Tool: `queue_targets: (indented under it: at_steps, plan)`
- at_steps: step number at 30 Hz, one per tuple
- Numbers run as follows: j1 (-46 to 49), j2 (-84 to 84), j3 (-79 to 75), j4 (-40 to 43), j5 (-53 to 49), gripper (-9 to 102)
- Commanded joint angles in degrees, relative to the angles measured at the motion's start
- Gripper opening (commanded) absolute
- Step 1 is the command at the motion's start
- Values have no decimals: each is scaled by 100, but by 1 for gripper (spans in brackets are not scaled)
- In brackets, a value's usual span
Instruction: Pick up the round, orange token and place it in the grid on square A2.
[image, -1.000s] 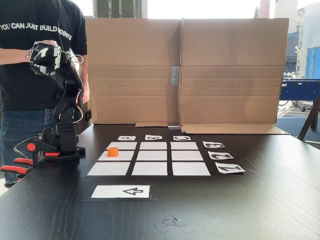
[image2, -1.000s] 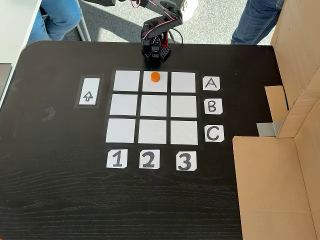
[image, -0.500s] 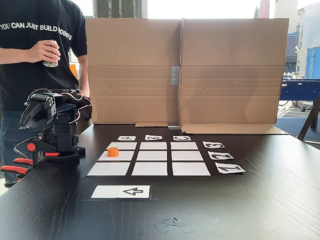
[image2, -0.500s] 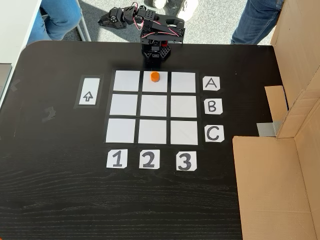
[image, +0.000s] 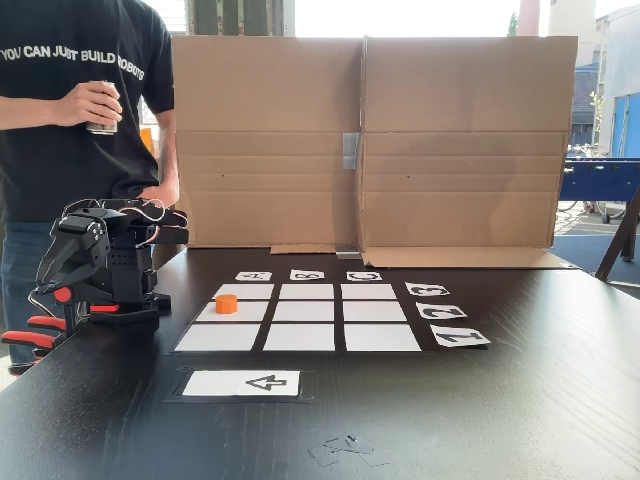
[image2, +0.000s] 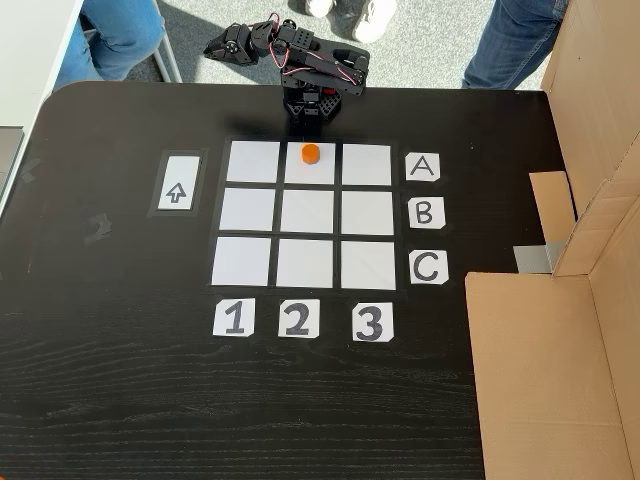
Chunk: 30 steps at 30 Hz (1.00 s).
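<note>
The orange token (image2: 310, 153) stands upright on square A2 (image2: 310, 174), the cell in the row of card A and the column of card 2 of the grid (image2: 308, 212). In the other fixed view the token (image: 226, 303) sits on the middle cell of the grid's (image: 306, 312) left column. The black arm is folded over its base at the table edge. My gripper (image2: 213, 47) hangs past the edge, well apart from the token, and looks shut with nothing in it. From the side, the gripper (image: 48, 275) points down and left.
A white arrow card (image2: 176, 182) lies beside the grid. A folded cardboard wall (image: 365, 140) stands behind the table. A person holding a can (image: 100, 115) stands behind the arm. Red clamp handles (image: 35, 330) grip the table edge by the base.
The arm has folded down from a raised pose onto its base, the gripper dropping behind the table edge. The token has stayed still on its cell.
</note>
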Motion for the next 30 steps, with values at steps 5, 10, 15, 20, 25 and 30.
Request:
queue_targets:
  at_steps: [5, 10, 15, 20, 25, 30]
  plan:
    - [-18, 44, -9, 9, -9, -1]
    - [-35, 44, -9, 0, -18, -1]
    - [-35, 44, -9, 0, -18, -1]
    - [-35, 44, -9, 0, -18, -1]
    - [-35, 44, -9, 0, -18, -1]
    - [-35, 44, -9, 0, -18, -1]
